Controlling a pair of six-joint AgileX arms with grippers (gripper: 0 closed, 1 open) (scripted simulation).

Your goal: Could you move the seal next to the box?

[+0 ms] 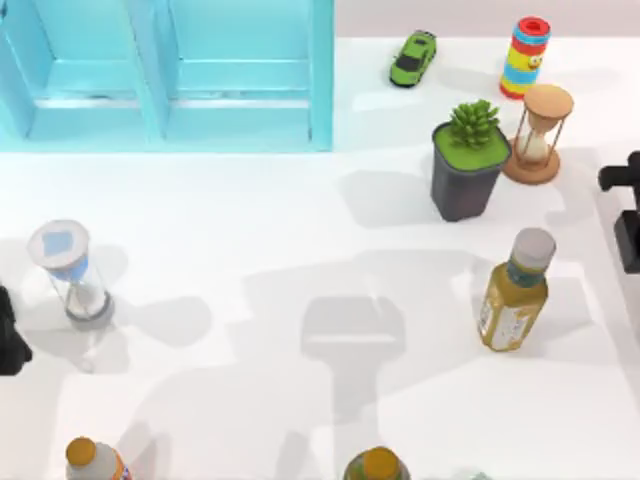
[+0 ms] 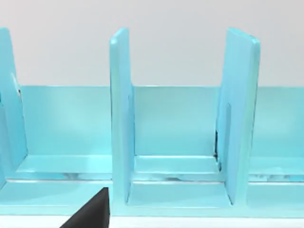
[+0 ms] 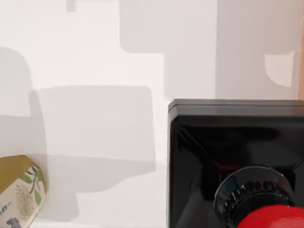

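The seal (image 3: 237,152), a black square block with a round red knob (image 3: 275,219), stands on the white table close under my right wrist camera. In the top view a black block (image 1: 630,240) at the right edge is cut off, and I cannot tell whether it is the seal. A black part of my right arm (image 1: 620,177) juts in just above it. The box (image 1: 320,90), light blue with upright dividers, stands at the far left and faces the left wrist camera (image 2: 237,118). My left arm (image 1: 8,340) sits at the left edge, level with the table's middle.
On the right stand a yellow bottle (image 1: 515,292), a potted succulent (image 1: 468,165), a wooden hourglass (image 1: 540,135), a striped red-topped cylinder (image 1: 527,57) and a green toy car (image 1: 413,57). A blue-capped hourglass (image 1: 70,272) is on the left. Two bottle tops (image 1: 90,458) (image 1: 377,465) line the front edge.
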